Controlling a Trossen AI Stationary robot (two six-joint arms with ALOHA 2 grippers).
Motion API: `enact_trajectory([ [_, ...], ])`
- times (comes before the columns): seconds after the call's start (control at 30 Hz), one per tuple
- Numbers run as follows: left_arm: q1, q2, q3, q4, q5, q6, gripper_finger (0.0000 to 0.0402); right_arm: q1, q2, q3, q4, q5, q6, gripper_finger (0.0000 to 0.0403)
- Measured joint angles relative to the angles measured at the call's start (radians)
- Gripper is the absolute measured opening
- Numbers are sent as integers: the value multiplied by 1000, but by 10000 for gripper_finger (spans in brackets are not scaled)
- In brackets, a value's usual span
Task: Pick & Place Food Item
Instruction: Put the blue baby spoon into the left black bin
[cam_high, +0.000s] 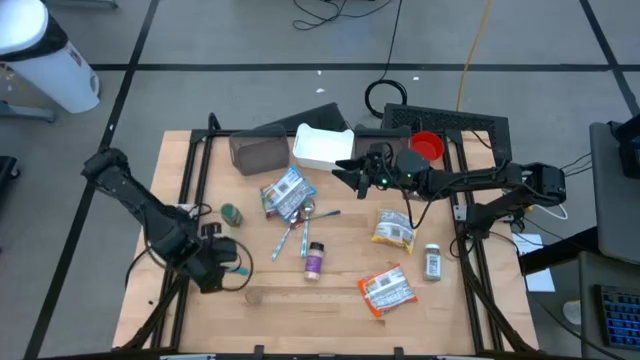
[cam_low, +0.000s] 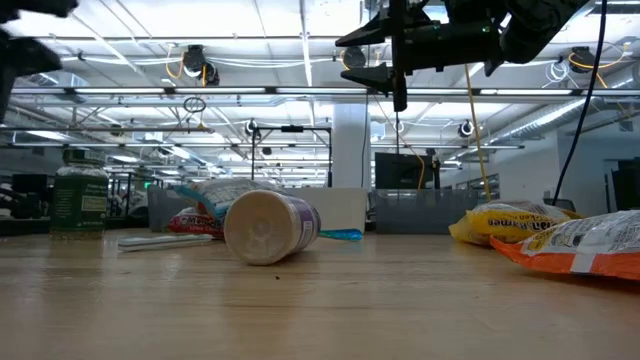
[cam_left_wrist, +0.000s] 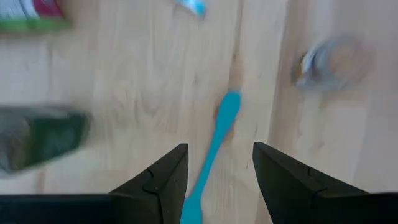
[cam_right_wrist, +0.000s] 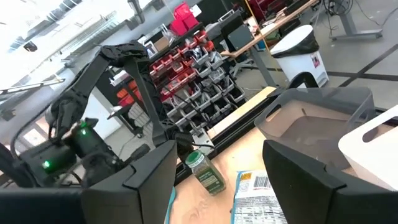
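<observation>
Wooden bench (cam_high: 330, 300) under bright workshop lights carries a scatter of food items, and as far as I can judge none has been picked yet: both hands are empty, so the whole pick and place remains. The right hand (cam_high: 345, 172) hangs high above the back of the bench, fingers spread with nothing between them, near the white bin (cam_high: 322, 147) and the grey bin (cam_high: 260, 153). Closest below it, toward the front, lies the blue-and-white snack packet (cam_high: 284, 193), on top of a red packet and well clear of the fingers; a yellow bag (cam_high: 392, 229) and an orange bag (cam_high: 386, 289) lie farther off. The left hand (cam_high: 232, 259) sits low at the front left, fingers parted and holding nothing, over a blue spoon (cam_left_wrist: 214, 146).
</observation>
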Motion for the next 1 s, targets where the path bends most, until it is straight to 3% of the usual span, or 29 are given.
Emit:
enact_trajectory([
  [0.27,-77,47,-114,8,99,-122,186,21,0,0,-18,-20,-21,231],
  [0.57,-82,48,-250,280,151,-77,186,32,0,0,-15,-20,-14,227],
  [1.0,-81,47,-297,251,151,-113,186,32,0,0,-15,-19,2,225],
])
